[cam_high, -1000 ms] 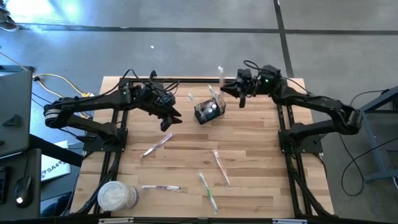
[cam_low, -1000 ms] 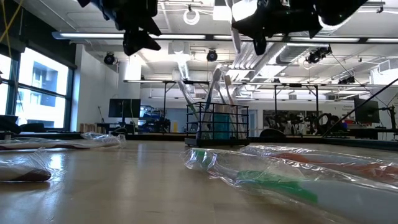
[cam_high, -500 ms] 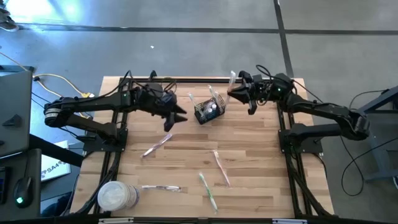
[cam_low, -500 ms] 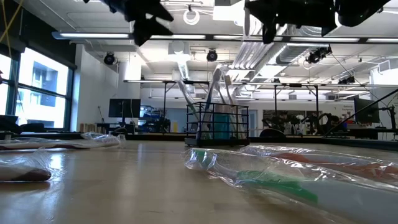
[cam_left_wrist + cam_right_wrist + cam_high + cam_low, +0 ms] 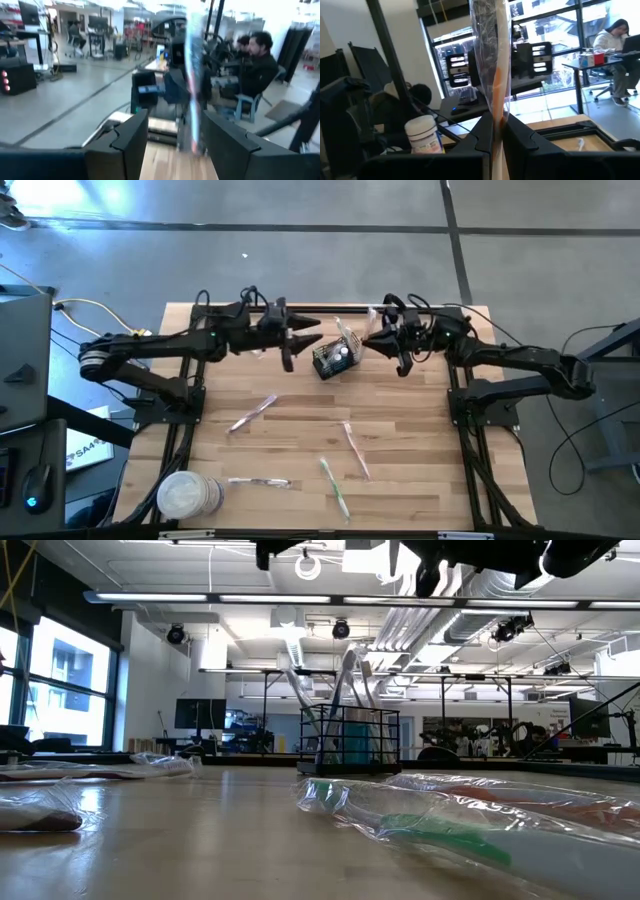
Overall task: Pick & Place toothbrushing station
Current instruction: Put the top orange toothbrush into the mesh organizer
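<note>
The toothbrushing station, a small black wire basket, stands on the table's far middle with toothbrushes sticking up out of it. My right gripper hovers just to its right, shut on a plastic-wrapped toothbrush with an orange handle. On the basket's left side my left gripper is held level, pointing at the basket. It is open with nothing between its fingers. The left wrist view shows the held toothbrush farther off, beyond those fingers. My right gripper pinches the wrapped toothbrush between its two shut fingers, on the wrapper just below the orange handle. The toothbrush stands up out of the fingers, lifted clear of the table and the basket. What lies below the fingers is hidden by the gripper.
Several wrapped toothbrushes lie loose on the wooden table. A round white tub sits at the near left corner. A white bottle is in the basket. People sit at desks beyond the table.
My left gripper has risen and tipped from pointing down at the table to pointing level toward the basket, staying open. My right gripper, still shut on the wrapped toothbrush, has shifted a little toward the near edge and tipped upward.
</note>
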{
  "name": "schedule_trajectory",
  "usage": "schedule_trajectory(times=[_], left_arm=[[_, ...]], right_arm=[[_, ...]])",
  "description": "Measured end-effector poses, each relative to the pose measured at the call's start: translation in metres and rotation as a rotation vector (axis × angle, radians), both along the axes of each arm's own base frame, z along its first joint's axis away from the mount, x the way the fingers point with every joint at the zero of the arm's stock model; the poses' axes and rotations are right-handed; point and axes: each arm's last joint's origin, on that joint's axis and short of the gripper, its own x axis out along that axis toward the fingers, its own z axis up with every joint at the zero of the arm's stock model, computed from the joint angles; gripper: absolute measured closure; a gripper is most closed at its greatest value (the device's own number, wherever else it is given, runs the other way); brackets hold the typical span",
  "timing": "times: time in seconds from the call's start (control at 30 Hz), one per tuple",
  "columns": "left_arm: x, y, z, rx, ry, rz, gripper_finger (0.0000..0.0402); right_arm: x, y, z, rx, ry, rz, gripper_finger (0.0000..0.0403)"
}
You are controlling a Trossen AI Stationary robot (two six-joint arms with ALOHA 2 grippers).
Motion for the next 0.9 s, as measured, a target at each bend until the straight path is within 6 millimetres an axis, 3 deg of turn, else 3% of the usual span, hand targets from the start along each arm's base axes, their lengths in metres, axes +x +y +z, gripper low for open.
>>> schedule_trajectory(times=[0.27,0.53,0.9], left_arm=[[0.034,0.007,-0.010,-0.066,-0.129,-0.048,0.0217],[0.066,0.013,-0.004,-0.109,-0.002,-0.059,0.0217],[0.087,0.018,0.001,-0.129,0.111,-0.057,0.0217]], right_arm=[[0.006,0.000,-0.007,0.022,0.035,-0.025,0.0390],[0.022,-0.006,-0.027,0.064,0.120,-0.009,0.0390],[0.024,-0.006,-0.028,0.075,0.118,0.023,0.0390]])
